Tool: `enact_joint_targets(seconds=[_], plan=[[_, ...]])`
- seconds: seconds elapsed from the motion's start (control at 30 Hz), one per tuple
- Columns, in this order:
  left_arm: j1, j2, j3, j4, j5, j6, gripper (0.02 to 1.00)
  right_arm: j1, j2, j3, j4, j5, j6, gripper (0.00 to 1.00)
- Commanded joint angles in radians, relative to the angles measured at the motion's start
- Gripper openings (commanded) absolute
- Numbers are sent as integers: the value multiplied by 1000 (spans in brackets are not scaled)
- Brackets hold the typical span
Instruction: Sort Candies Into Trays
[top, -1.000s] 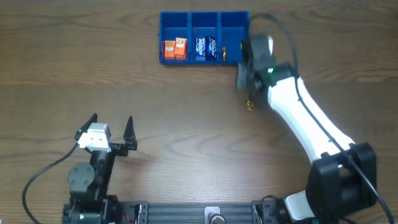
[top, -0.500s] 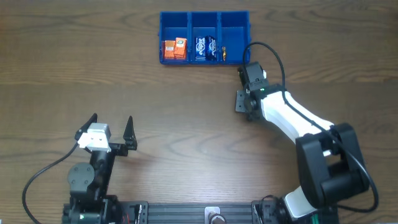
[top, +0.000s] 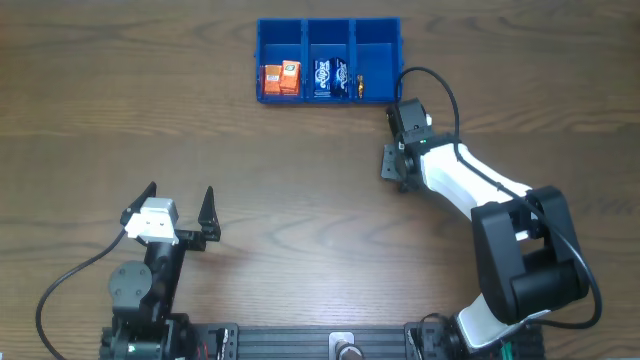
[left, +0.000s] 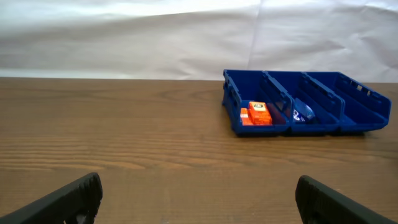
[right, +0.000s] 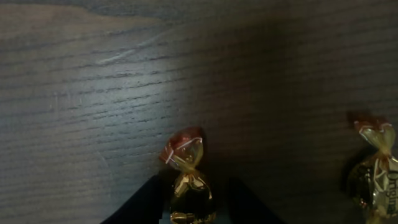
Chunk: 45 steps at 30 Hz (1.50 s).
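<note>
From above, the blue tray (top: 330, 22) sits at the middle of the tabletop's (top: 120, 110) far edge, the one opposite the arm bases. Its left bin holds orange candies (top: 281, 78), its middle bin holds blue candies (top: 329, 76), and a small gold piece (top: 362, 82) lies in its right bin. The right gripper (top: 396, 168) is low over the tabletop just off the tray's near right corner. The left gripper (top: 179, 190) hangs near the tabletop's near left corner, spread wide and holding nothing.

The left wrist camera looks across bare wood to the tray, well apart from that arm, with the orange candies visible in the nearest bin.

The right wrist camera shows a gold candy (right: 185, 168) lying on the wood between that gripper's two dark fingers (right: 140, 202). They flank it on either side and seem not yet pressed in, so I judge the gripper unclenched. A second gold candy (right: 372, 177) lies near it, apart.

The candy looks very light, with a firm round body under crinkly, slick foil and a thin twisted tail. The tail would likely bend or slip, so the grip belongs across the round body. Light pressure should be enough. The gold piece in the right bin suggests that bin is its place.
</note>
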Motion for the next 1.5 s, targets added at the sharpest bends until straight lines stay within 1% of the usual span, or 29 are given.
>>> enact_joint_targets(seconds=[0.03, 0.13, 0.2, 0.27, 0.33, 0.43, 0.5, 0.57, 0.6, 0.67, 0.77, 0.83, 0.9, 1.0, 1.13, 1.27, 1.3, 1.37, 1.43, 1.47, 1.5], plan=[[6, -6, -19, -35, 21, 8, 998, -3, 14, -4, 4, 0, 7, 215], [6, -6, -19, -35, 21, 8, 998, 13, 8, -4, 6, -6, 11, 187], [6, -6, -19, -35, 21, 8, 996, 29, -20, -4, 1, -6, 31, 145], [6, -6, -19, -35, 21, 8, 998, 57, -87, -3, -8, -6, 37, 139], [6, -6, -19, -35, 21, 8, 998, 102, -205, 33, -34, 24, 36, 139], [6, -6, -19, -35, 21, 8, 998, 121, -262, 157, -103, 52, 14, 139], [6, -6, -19, -35, 21, 8, 998, 119, -239, 303, -169, 73, -22, 132], [6, -6, -19, -35, 21, 8, 998, 117, -175, 483, -226, 129, -63, 132], [6, -6, -19, -35, 21, 8, 998, 112, -140, 554, -244, 144, -79, 132], [6, -6, -19, -35, 21, 8, 998, 89, -47, 717, -284, 145, -104, 137], [6, -6, -19, -35, 21, 8, 998, 57, 114, 906, -323, 145, -103, 148], [6, -6, -19, -35, 21, 8, 998, 49, 183, 937, -308, 145, -99, 148], [6, -6, -19, -35, 21, 8, 996, 39, 230, 937, -284, 143, -73, 148], [6, -6, -19, -35, 21, 8, 998, 29, 271, 936, -266, 91, -73, 148], [6, -6, -19, -35, 21, 8, 998, 29, 280, 935, -266, 92, -73, 154], [6, -6, -19, -35, 21, 8, 998, 26, 285, 935, -266, 92, -73, 213], [6, -6, -19, -35, 21, 8, 998, 26, 288, 935, -267, 92, -73, 332], [6, -6, -19, -35, 21, 8, 998, 26, 289, 935, -267, 92, -73, 463], [6, -6, -19, -35, 21, 8, 998, 24, 288, 934, -264, 93, -73, 489], [6, -6, -19, -35, 21, 8, 998, 24, 283, 934, -263, 94, -74, 533], [6, -6, -19, -35, 21, 8, 998, 24, 277, 933, -264, 105, -77, 544]])
